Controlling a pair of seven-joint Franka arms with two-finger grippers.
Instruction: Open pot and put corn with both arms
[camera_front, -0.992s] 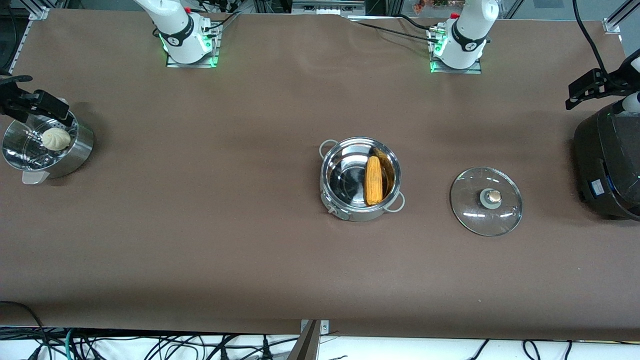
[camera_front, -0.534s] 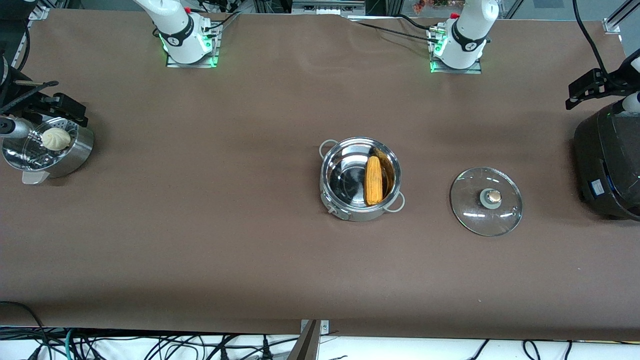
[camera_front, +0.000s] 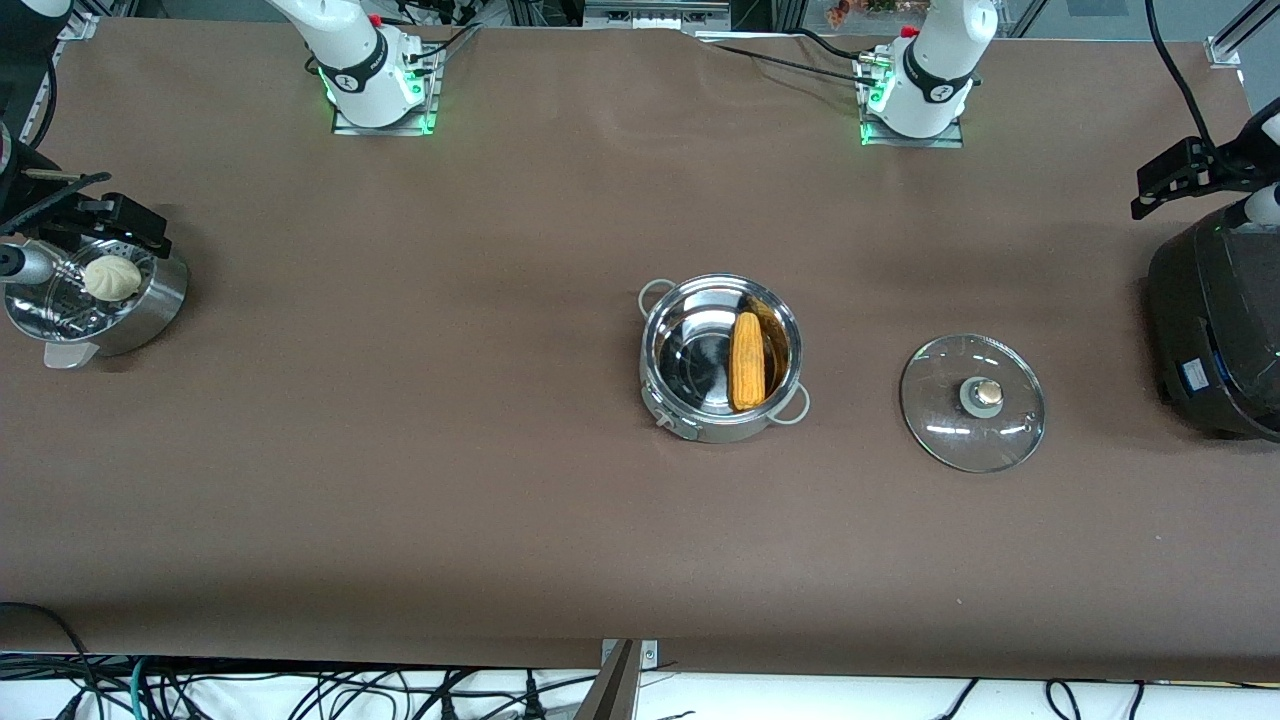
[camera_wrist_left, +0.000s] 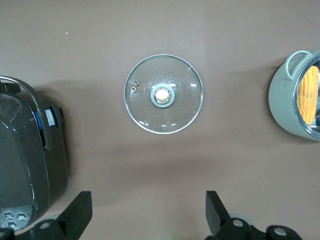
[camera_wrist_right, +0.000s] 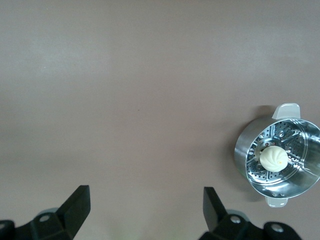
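Pot: stood open near the middle of the tabletop, a little toward the left arm's end, with loop handles at its rim.

Corn: lay inside the pot on the side toward the left arm's end, its long axis running from the robots' edge of the table to the front camera's edge.

Lid: clear glass with a pale knob, flat on the table, knob up. It sat beside the pot toward the left arm's end, apart from it and slightly nearer the front camera.

Left gripper: empty, fingers spread wide. It hung high at the left arm's end of the table, over the rice cooker.

Right gripper: empty, fingers spread wide. It hung high at the right arm's end, over the rim of the steamer bowl holding the bun.

Governing relation: pot, corn and lid lay inward from both grippers, toward the table's middle. The lid lay between the left gripper and the pot, so the left arm was the nearer to it. The right arm was well apart from all three.

Judgement: with the lid off and the corn in the pot, the task looked finished. Both arms appeared to wait at their ends.
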